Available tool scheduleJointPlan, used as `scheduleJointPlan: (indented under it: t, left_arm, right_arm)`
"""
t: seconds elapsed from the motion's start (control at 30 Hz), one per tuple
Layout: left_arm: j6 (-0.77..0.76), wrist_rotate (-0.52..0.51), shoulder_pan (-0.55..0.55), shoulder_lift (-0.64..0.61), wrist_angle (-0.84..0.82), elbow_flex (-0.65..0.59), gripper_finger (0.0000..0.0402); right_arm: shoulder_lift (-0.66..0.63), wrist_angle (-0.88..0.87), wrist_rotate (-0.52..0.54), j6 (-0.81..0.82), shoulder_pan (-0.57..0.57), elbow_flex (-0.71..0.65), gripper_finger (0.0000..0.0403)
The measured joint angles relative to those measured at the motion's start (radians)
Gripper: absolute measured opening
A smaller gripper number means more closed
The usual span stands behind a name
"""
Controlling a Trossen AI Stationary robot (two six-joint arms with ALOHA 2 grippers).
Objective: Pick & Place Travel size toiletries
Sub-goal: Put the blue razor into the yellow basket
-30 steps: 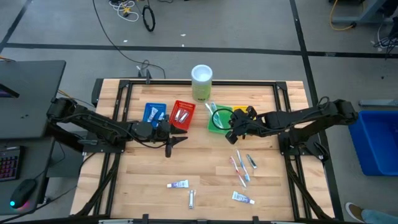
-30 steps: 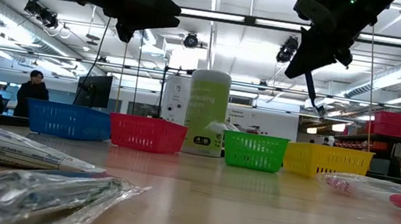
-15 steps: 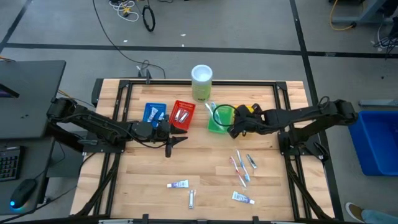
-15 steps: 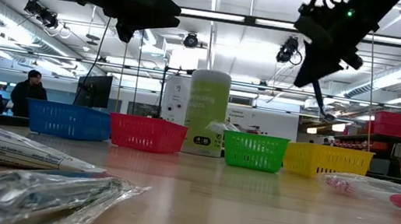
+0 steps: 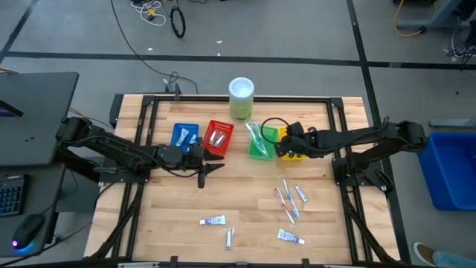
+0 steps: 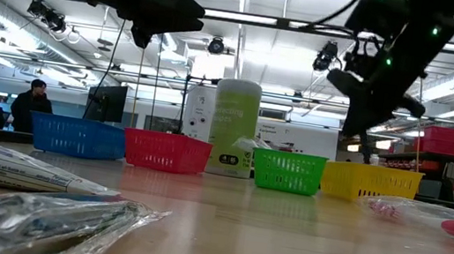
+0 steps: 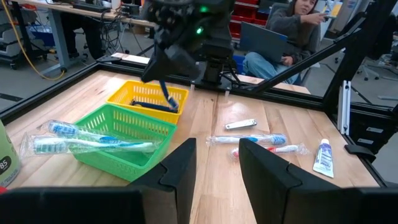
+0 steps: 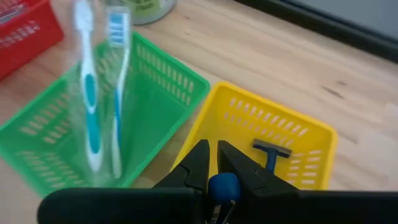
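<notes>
My right gripper (image 5: 285,144) hovers over the yellow tray (image 8: 273,109), shut on a dark blue razor-like stick (image 7: 165,94). Another razor (image 8: 271,151) lies in that tray. The green tray (image 5: 258,149) beside it holds wrapped toothbrushes (image 8: 101,93). The blue tray (image 5: 184,135) and red tray (image 5: 219,136) hold small items. More toiletries lie on the wood: toothbrushes (image 5: 285,199) and white tubes (image 5: 214,220) (image 5: 290,237). My left gripper (image 7: 217,163) waits open near the red tray, nothing between its fingers. My right gripper pinches the blue stick's upper end (image 8: 222,185) between its two fingers. The fingers slant down from the table's right side. The stick hangs below them, its lower end (image 7: 171,106) inside the yellow tray; whether it touches the tray I cannot tell.
A pale green cylinder with a white top (image 5: 241,98) stands at the far edge behind the trays. The four trays sit in a row across the table's far half. A black frame (image 5: 223,98) rims the table. People sit in the room beyond.
My right gripper has come down and gone toward the far edge, from beside the green tray to over the yellow tray, rolling its wrist as it went. The blue stick has gone with it and now reaches into the yellow tray.
</notes>
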Motion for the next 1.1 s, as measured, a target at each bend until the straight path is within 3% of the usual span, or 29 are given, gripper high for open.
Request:
scheduleJointPlan:
  t: [0.43, 1.1]
  left_arm:
    - [0.004, 0.000, 0.000, 0.000, 0.000, 0.000, 0.0129]
    - [0.004, 0.000, 0.000, 0.000, 0.000, 0.000, 0.0129]
  right_arm:
    - [0.000, 0.259, -0.064, -0.003, -0.085, -0.180, 0.0033]
    - [0.000, 0.279, -0.120, 0.055, -0.090, -0.186, 0.0034]
